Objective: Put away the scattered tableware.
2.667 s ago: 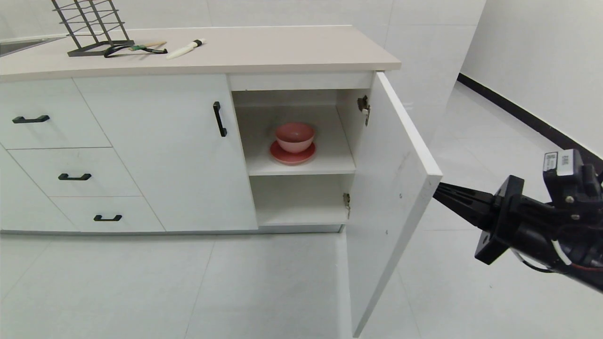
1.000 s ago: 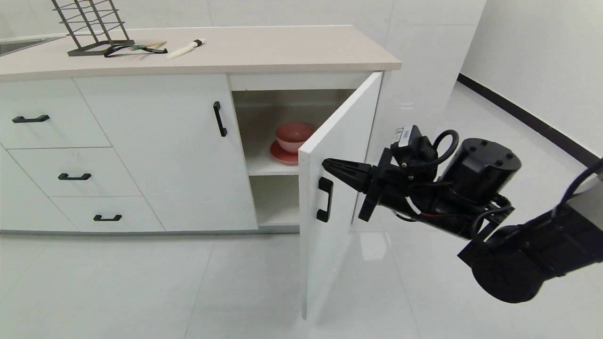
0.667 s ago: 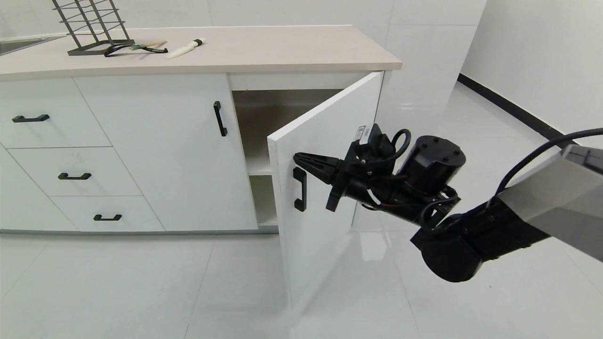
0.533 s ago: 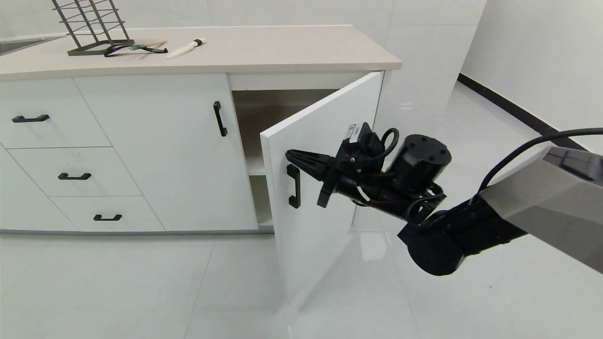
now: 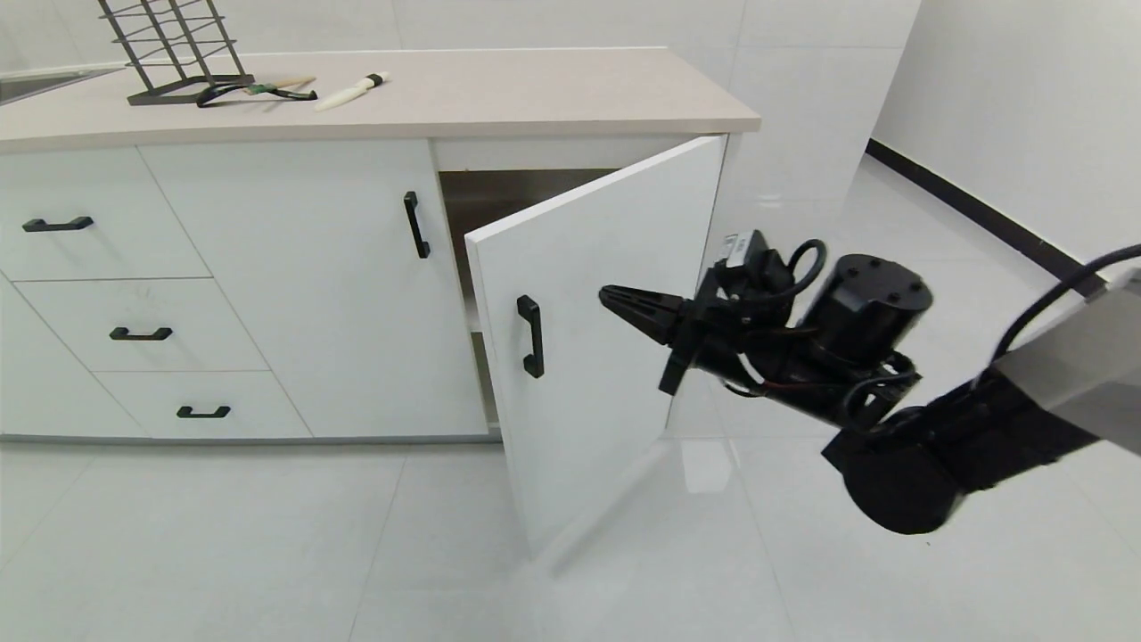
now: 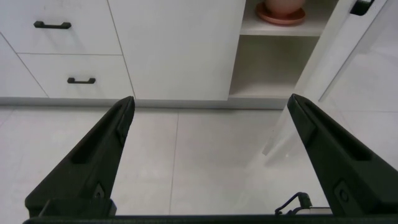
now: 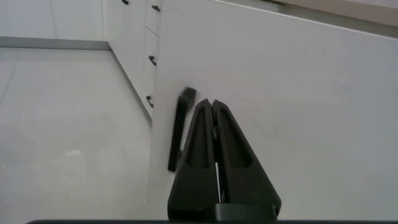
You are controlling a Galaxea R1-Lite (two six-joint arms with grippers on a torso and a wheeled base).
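Note:
A pink bowl (image 6: 285, 5) sits on a pink plate (image 6: 281, 17) on the cupboard's upper shelf, seen in the left wrist view. From the head camera the white cupboard door (image 5: 579, 401) hides them; it stands ajar at a narrow angle. My right gripper (image 5: 609, 295) is shut with nothing in it, its tip pointing at the door's outer face, right of the black handle (image 5: 530, 336). The right wrist view has that gripper (image 7: 211, 106) close to the door (image 7: 298, 93) beside the handle (image 7: 179, 130). My left gripper (image 6: 211, 102) hangs open over the floor before the cupboard.
On the beige counter (image 5: 535, 89) stand a black wire rack (image 5: 174, 53), a wooden-handled utensil (image 5: 267, 89) and a white knife (image 5: 352, 91). Three drawers (image 5: 134, 334) and a shut door (image 5: 312, 285) lie to the left. White tiled floor (image 5: 223, 544) spreads in front.
The door swung from wide open to nearly shut, with my right gripper following behind it. In the last half second the gripper drew back rightward from the handle while the door kept swinging.

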